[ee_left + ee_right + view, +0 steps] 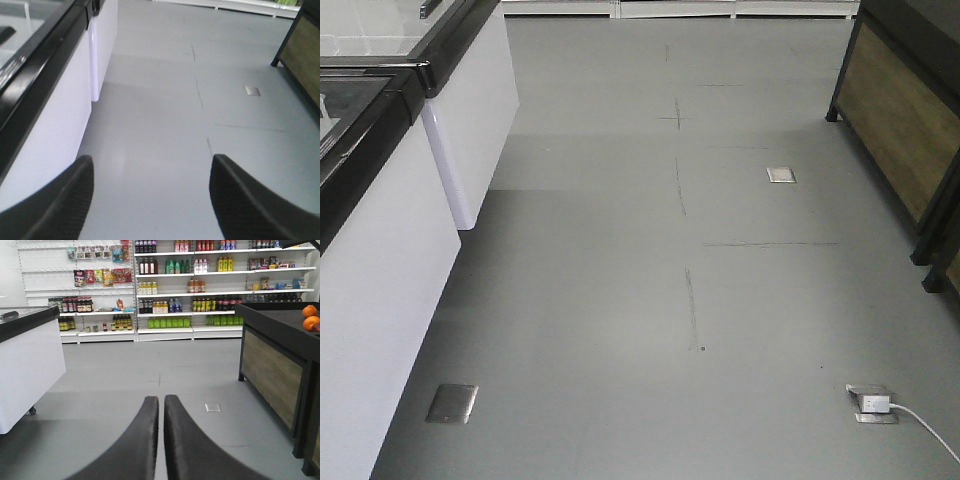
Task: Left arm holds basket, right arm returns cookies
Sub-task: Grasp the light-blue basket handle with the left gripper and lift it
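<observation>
The basket and the cookies are out of view in every frame. My left gripper (151, 165) is open, its two black fingers spread wide over bare grey floor with nothing between them. My right gripper (161, 399) is shut, the two curved black fingers nearly touching and holding nothing; it points down the aisle toward the far shelves. Neither arm shows in the front view.
White freezer cabinets with black rims (380, 250) (45, 110) line the left. A dark wood-panelled display stand (905, 110) (272, 365) with oranges (311, 317) lines the right. Stocked shelves (200, 285) close the aisle's far end. Floor sockets (453, 403) and a plugged cable (875, 403) lie on the grey floor.
</observation>
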You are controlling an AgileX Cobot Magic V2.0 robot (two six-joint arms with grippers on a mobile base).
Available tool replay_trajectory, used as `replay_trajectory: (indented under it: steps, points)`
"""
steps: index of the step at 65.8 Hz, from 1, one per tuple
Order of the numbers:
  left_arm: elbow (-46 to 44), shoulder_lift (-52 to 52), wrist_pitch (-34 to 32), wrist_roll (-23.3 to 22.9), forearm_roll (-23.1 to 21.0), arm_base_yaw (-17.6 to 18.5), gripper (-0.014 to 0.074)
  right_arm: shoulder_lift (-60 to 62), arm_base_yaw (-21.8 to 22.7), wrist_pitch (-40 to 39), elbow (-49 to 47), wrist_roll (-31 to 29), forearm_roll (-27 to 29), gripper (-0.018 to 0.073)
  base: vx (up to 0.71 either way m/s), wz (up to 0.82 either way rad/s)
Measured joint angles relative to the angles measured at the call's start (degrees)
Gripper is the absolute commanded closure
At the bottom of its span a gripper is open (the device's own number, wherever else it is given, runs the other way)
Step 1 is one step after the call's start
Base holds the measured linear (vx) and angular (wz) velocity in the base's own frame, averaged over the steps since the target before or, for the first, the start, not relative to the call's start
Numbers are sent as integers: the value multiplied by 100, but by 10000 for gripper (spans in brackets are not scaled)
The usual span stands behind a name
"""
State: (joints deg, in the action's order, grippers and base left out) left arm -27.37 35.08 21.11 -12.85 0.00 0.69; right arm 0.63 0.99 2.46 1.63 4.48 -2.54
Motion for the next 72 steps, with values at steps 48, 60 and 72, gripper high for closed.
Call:
replay_trajectory:
  steps: [48, 60, 72]
  points:
    - [-4021, 3184, 2467, -674, -1762, -1071, 157, 0, 0, 0, 0, 0, 0, 565, 0, 0]
    - [-4639, 3492, 3226, 435, -3629, -2672, 157, 0, 0, 0, 0, 0, 0, 565, 0, 0]
    - [-4736, 3532, 3475, 1158, -5287, -4262, 157, 0, 0, 0, 0, 0, 0, 565, 0, 0]
